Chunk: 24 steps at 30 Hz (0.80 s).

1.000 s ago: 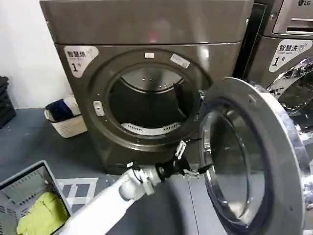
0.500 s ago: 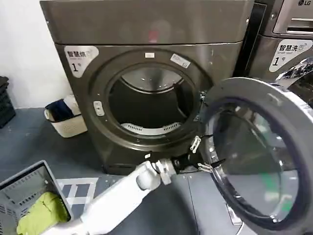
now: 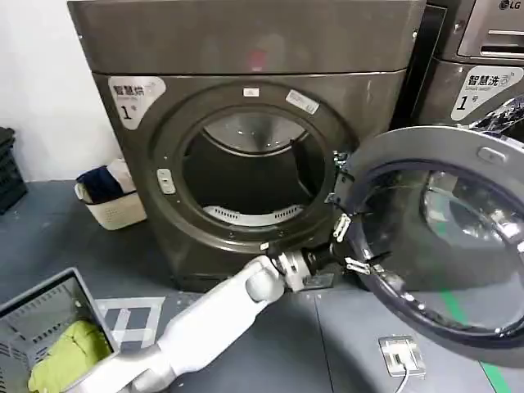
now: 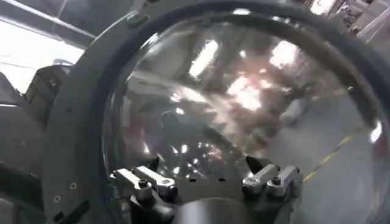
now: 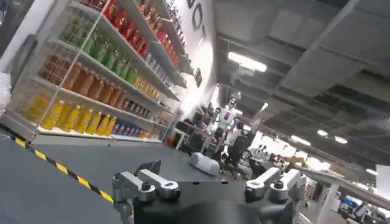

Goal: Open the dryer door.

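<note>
Left claw (image 3: 350, 246), fingers spread, sits at the inner rim of the big round chrome-rimmed dark-glass dryer door (image 3: 442, 246), pushing from the drum side. The door lies to the claw's right and is already swung well out, hinged on the right of the opening and tilted toward the camera. In the left wrist view the claw (image 4: 204, 182) is right against the glass (image 4: 244, 109). Left arm is the nearer one; any further swing looks like rightward. Right claw (image 5: 207, 185) spread, holding nothing, aimed off at shop shelves.

Grey-bronze dryer body (image 3: 246, 49): label (image 3: 131, 94) shows Chinese characters and "1". Neighbour machine (image 3: 483, 49): "LG" and a similar "1" label.
</note>
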Motion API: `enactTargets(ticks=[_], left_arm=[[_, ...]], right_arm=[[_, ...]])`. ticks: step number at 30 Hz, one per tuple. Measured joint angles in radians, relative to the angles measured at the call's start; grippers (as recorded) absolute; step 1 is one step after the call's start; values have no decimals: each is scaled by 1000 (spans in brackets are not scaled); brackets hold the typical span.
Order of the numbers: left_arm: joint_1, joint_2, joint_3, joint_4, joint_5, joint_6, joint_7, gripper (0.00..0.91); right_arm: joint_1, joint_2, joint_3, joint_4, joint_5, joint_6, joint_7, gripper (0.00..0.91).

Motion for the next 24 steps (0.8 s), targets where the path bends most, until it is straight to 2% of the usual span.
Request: enactTargets(ticks=[11,24], left_arm=[[-29,-26,18,33,-27,14,0,907],[-20,-14,18,-10,-38,37,5,907]], right_arm=[[-2,0,10,6,5,-16,7,907],[6,0,57,-35,-23,-68,112,907]])
